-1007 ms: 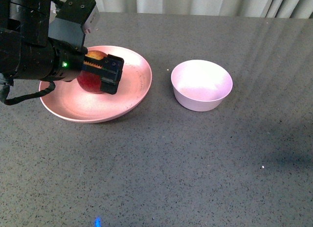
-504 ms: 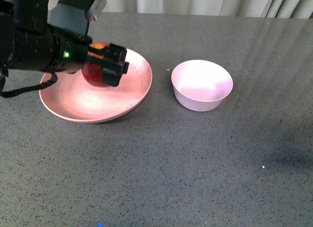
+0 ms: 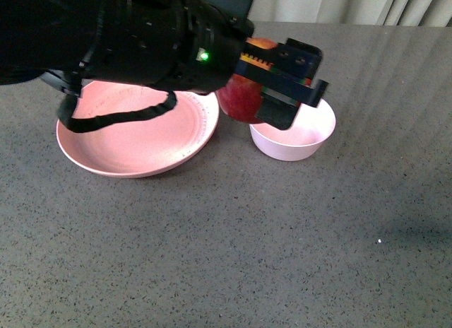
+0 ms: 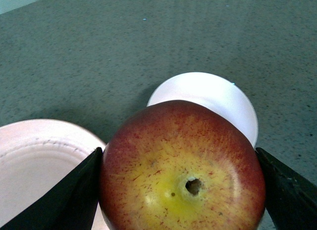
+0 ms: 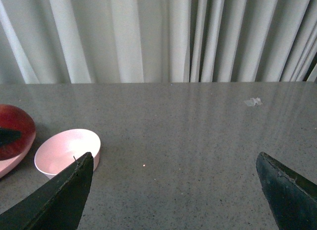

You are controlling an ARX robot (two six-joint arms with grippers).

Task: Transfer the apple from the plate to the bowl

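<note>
The left gripper (image 3: 293,84) is clamped on the apple (image 3: 240,100), one finger on each flank. The apple hangs clear of the plate (image 3: 134,148), above the gap between the plate and the bowl (image 3: 296,141), overlapping the bowl's left rim.

Hazard: a release here probably lands the apple on that rim, tipping the bowl or sending the fruit rolling across the table (image 3: 247,236). The bowl is clearly wider than the apple, but a small sideways error is enough. The glossy skin may also slip in the grip.

The right gripper (image 5: 174,158) is spread and empty, well apart.

Surface: dark grey, speckled, flat. A small white scrap (image 5: 253,102) lies farther out. Pale pleated curtains (image 5: 148,36) close the far side.
</note>
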